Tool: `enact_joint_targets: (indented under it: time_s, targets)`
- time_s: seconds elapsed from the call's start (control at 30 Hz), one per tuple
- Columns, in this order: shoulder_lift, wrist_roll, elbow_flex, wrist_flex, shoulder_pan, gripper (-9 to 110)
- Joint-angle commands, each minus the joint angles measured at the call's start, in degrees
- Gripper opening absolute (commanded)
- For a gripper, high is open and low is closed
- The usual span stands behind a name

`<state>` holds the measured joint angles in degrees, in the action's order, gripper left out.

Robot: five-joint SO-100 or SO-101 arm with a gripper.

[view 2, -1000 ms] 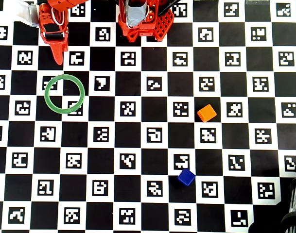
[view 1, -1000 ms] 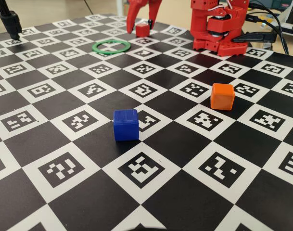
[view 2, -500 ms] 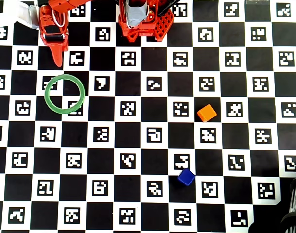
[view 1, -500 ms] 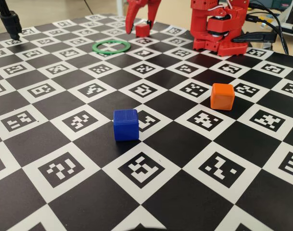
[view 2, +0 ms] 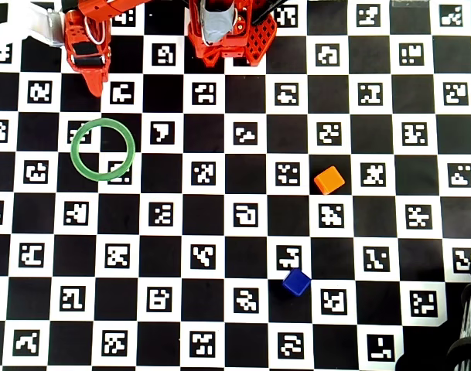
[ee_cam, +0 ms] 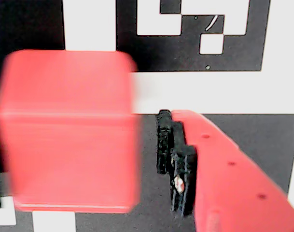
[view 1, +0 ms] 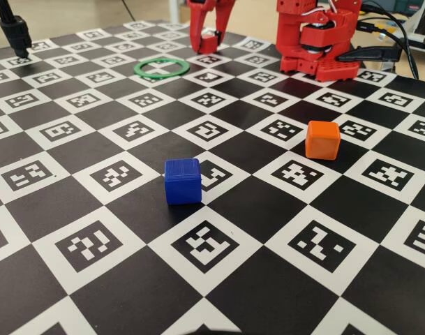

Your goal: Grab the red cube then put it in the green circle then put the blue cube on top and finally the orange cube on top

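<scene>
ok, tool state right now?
Tool: open, straddling the red cube; wrist view shows a gap beside the cube, no grip yet.

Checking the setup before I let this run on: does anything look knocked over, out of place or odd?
Nothing stands out. The green circle lies flat and empty, the blue cube and orange cube sit squarely on the board apart from each other, and the red cube is at the pincer behind the circle.
</scene>
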<state>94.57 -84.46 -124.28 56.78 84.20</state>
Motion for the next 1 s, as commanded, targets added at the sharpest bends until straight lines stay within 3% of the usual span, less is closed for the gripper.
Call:
enact_joint_targets:
  time_s: [0.0, 0.23, 0.7, 0.97]
  targets:
    - [3.78, 0.44, 0.70, -0.79, -0.79, 16]
    - [3.87, 0.53, 0.79, -0.79, -0.88, 5]
    - [4.13, 0.09, 2.46, 1.14, -0.44, 4]
    - [4.22, -0.09, 11.95, 9.58, 0.00, 4]
